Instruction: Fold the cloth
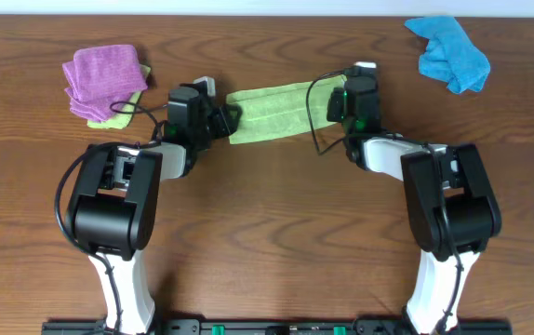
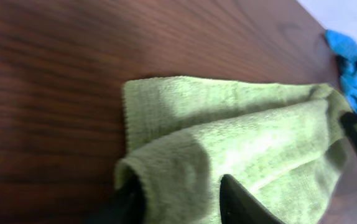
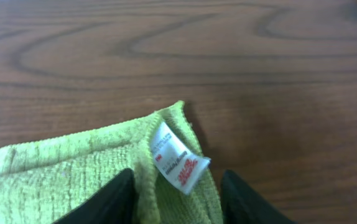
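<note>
The lime cloth point(image 1: 272, 113) lies as a folded band at the back middle of the table, between my two grippers. My left gripper point(image 1: 230, 119) is at its left end. In the left wrist view the fingers point(image 2: 181, 199) stand apart, with a raised fold of the cloth point(image 2: 241, 137) between them. My right gripper point(image 1: 337, 107) is at the right end. Its fingers point(image 3: 178, 193) are apart astride the cloth's corner point(image 3: 73, 168), where a white label point(image 3: 180, 158) shows. A gap shows beside the right finger.
A purple cloth point(image 1: 104, 79) lies at the back left on a paler green folded cloth point(image 1: 123, 113). A crumpled bright blue cloth point(image 1: 448, 54) lies at the back right and also shows in the left wrist view point(image 2: 352, 62). The table is dark wood.
</note>
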Controlling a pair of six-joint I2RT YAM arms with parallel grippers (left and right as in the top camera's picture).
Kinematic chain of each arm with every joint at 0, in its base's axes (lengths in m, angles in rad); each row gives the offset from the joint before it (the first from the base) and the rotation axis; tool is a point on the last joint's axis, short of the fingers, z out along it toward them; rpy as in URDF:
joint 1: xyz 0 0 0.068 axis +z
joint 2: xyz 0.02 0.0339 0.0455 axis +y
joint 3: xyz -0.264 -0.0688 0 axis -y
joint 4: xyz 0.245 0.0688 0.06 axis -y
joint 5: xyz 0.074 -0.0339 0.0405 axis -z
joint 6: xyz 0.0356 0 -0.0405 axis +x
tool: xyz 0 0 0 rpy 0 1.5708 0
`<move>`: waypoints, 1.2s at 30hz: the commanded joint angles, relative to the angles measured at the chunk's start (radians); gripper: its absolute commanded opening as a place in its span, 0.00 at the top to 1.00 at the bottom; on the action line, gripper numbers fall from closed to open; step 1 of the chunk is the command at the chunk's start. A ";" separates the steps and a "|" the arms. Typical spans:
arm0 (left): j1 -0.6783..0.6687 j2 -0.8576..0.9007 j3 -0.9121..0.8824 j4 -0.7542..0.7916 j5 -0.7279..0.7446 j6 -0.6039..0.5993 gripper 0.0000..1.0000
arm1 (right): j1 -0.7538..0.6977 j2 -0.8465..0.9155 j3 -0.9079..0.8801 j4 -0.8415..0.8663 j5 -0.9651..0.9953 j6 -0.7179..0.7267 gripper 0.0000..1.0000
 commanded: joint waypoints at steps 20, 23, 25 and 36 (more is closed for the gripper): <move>0.080 -0.226 0.019 -0.197 0.041 0.106 0.42 | 0.032 -0.296 0.009 -0.222 0.015 0.018 0.42; 0.080 -0.254 0.019 -0.221 0.046 0.106 0.42 | 0.031 -0.346 0.009 -0.280 0.015 0.019 0.41; 0.080 -0.263 0.020 -0.224 0.048 0.089 0.42 | 0.030 -0.358 0.009 -0.310 0.015 0.019 0.42; 0.007 -0.214 0.105 -0.314 -0.109 0.061 0.41 | -0.021 -0.349 0.009 -0.367 -0.024 0.076 0.51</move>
